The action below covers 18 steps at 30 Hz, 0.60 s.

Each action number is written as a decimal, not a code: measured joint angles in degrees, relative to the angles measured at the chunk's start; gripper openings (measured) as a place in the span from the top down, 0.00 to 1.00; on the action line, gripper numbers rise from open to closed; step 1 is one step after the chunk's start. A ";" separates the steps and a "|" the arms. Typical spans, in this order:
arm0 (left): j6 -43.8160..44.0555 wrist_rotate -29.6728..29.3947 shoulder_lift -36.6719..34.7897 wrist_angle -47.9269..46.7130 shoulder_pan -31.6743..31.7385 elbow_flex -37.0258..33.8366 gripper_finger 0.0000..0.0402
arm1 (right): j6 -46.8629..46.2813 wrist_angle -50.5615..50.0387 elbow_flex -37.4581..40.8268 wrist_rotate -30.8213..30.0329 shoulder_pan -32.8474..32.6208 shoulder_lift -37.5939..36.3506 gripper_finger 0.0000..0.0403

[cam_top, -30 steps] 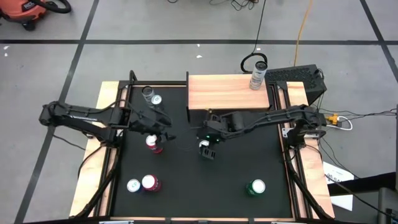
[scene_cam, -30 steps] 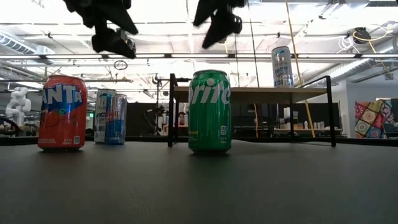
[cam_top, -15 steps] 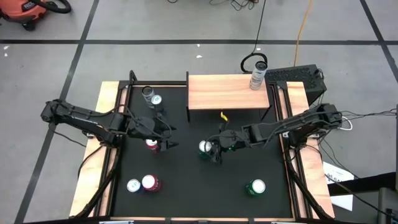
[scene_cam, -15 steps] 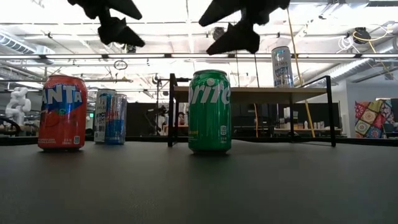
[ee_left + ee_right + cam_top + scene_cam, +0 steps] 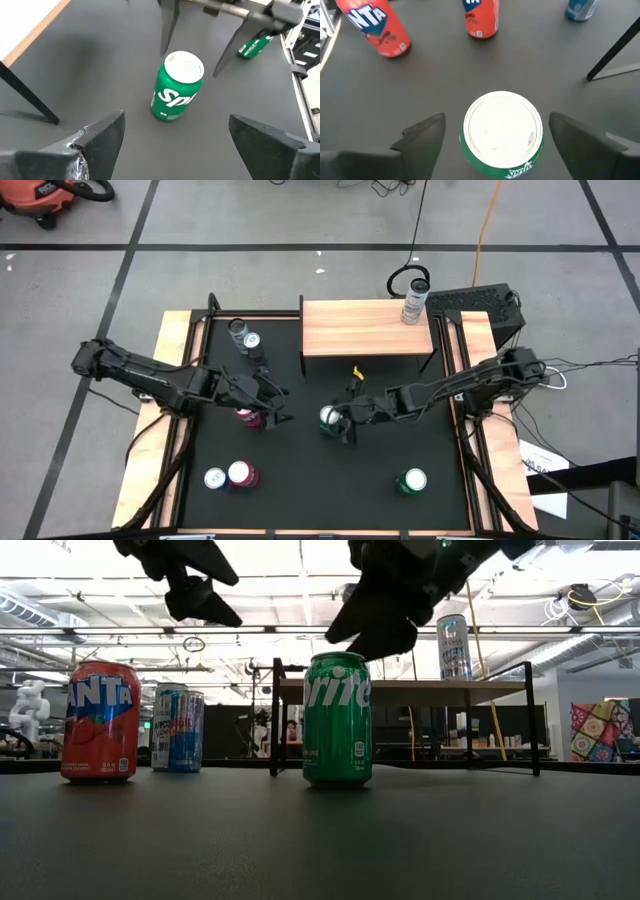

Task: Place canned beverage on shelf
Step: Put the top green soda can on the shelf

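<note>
A green Sprite can stands upright mid-table; it also shows in the low view. My right gripper is open just above it. Its fingers stand on either side of the can's top without touching, as the left wrist view shows. My left gripper is open and empty to the left of that can, beside a red Fanta can, and faces the Sprite can. The shelf, with a light wood top and black legs, stands at the far edge. A tall silver can stands on its right end.
Two cans stand at the far left by the shelf. A white-topped can and a red can stand near left. Another green can stands near right. A small yellow piece is attached to my right gripper. Wooden rails line both sides.
My right gripper has come down toward the Sprite can and turned a little, so the can's top now shows. My left gripper has drifted a little toward the table's right edge. No can has moved.
</note>
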State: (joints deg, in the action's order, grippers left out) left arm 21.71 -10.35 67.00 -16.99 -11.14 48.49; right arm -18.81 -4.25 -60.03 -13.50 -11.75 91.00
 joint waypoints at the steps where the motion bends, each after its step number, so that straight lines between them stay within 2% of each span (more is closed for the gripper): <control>1: 0.03 0.00 0.00 0.21 0.00 0.00 0.11 | -0.02 0.09 0.00 0.00 0.00 0.47 0.12; 5: 0.29 -0.26 0.00 0.24 0.00 0.00 0.11 | -1.13 0.29 -0.02 -0.03 0.22 2.00 0.07; 9: 0.32 -0.42 0.00 0.26 0.00 0.00 0.11 | -3.87 0.03 -0.02 0.09 0.94 3.40 0.08; 18: 0.41 -3.34 0.00 0.26 0.53 0.01 0.11 | -5.59 -0.53 -0.09 0.33 2.08 3.47 0.25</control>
State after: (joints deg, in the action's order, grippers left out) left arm 22.12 -13.69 67.00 -16.73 -10.61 48.50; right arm -24.40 -4.78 -60.12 -13.16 -9.67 94.47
